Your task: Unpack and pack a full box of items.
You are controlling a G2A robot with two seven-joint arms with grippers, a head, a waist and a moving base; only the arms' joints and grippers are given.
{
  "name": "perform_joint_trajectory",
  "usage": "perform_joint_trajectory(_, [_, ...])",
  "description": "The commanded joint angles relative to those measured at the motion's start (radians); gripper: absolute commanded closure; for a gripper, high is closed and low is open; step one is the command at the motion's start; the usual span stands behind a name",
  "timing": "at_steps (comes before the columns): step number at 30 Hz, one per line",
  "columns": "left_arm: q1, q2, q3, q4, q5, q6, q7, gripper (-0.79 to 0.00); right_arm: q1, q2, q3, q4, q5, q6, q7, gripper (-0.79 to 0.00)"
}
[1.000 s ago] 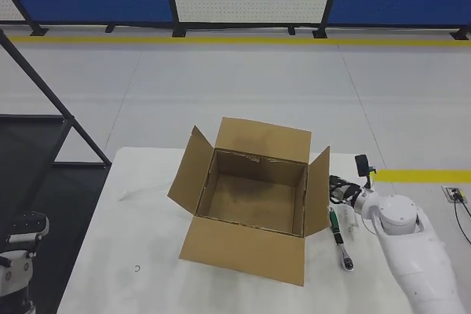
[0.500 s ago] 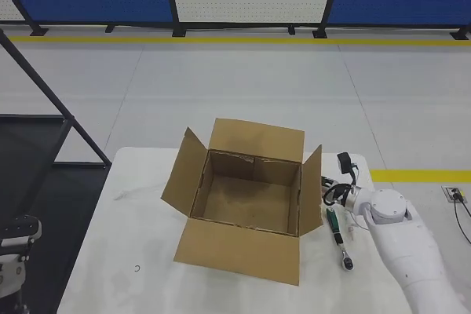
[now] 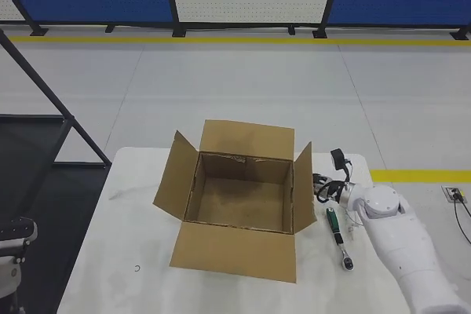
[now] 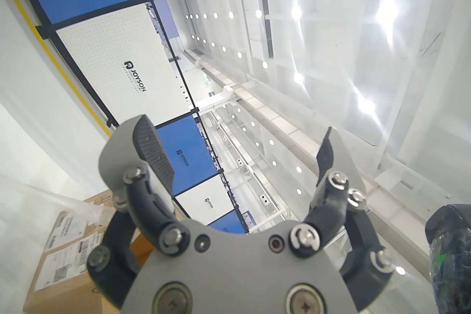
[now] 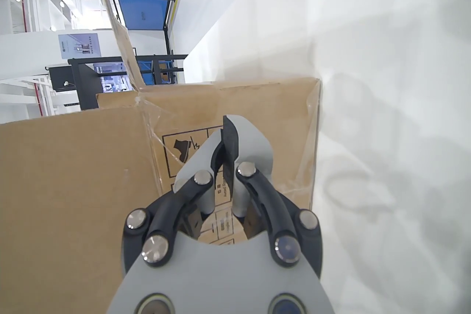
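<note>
An open cardboard box (image 3: pixel 237 206) stands on the white table (image 3: pixel 133 228) with all flaps spread and its inside bare. My right arm (image 3: pixel 373 206) lies at the box's right side, just past the right flap. In the right wrist view my right gripper (image 5: pixel 229 131) is shut with nothing between its fingers, its tips right at the box's outer wall (image 5: pixel 73 190). My left gripper (image 4: pixel 235 135) is open and empty, pointing up at the ceiling; its arm (image 3: pixel 8 247) sits low beyond the table's left edge.
A ratchet wrench with a green handle (image 3: pixel 335 234) lies on the table between the box and my right arm. A small ring (image 3: pixel 136 268) lies near the front left. The box's labelled side shows behind my left gripper. A dark frame (image 3: pixel 39 102) stands left of the table.
The box has slid left across the table, with my right arm following at its right side. My left arm has barely moved at the left edge.
</note>
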State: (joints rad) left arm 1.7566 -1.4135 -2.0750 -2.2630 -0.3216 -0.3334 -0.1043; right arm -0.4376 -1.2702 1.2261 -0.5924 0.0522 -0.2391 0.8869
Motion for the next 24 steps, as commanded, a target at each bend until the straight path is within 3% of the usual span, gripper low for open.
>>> perform_joint_trajectory(1, [-0.002,0.000,0.004,0.003,-0.002,0.002,-0.004,-0.785,-0.008,0.017,0.024,-0.025,-0.027,-0.024,-0.017,-0.086])
perform_joint_trajectory(3, [-0.006,0.001,0.010,0.003,-0.001,0.006,-0.011,-0.785,-0.031,0.039,0.058,-0.077,-0.058,-0.033,-0.027,-0.237])
perform_joint_trajectory(6, [-0.017,0.002,0.023,0.000,0.004,0.014,-0.024,-0.785,-0.094,0.080,0.125,-0.219,-0.126,-0.001,-0.008,-0.388])
perform_joint_trajectory(8, [-0.027,0.003,0.033,-0.003,0.010,0.020,-0.034,-0.785,-0.168,0.109,0.180,-0.360,-0.179,0.031,0.012,-0.557])
perform_joint_trajectory(12, [-0.050,0.006,0.056,-0.012,0.029,0.032,-0.052,-0.785,-0.366,0.156,0.316,-0.690,-0.251,0.126,0.070,-0.736])
perform_joint_trajectory(17, [-0.068,0.009,0.086,-0.018,0.054,0.046,-0.065,-0.785,-0.581,0.192,0.438,-1.003,-0.371,0.189,0.158,-0.785])
perform_joint_trajectory(24, [-0.074,0.011,0.117,-0.026,0.076,0.051,-0.069,-0.785,-0.717,0.219,0.450,-1.178,-0.587,0.213,0.277,-0.785])
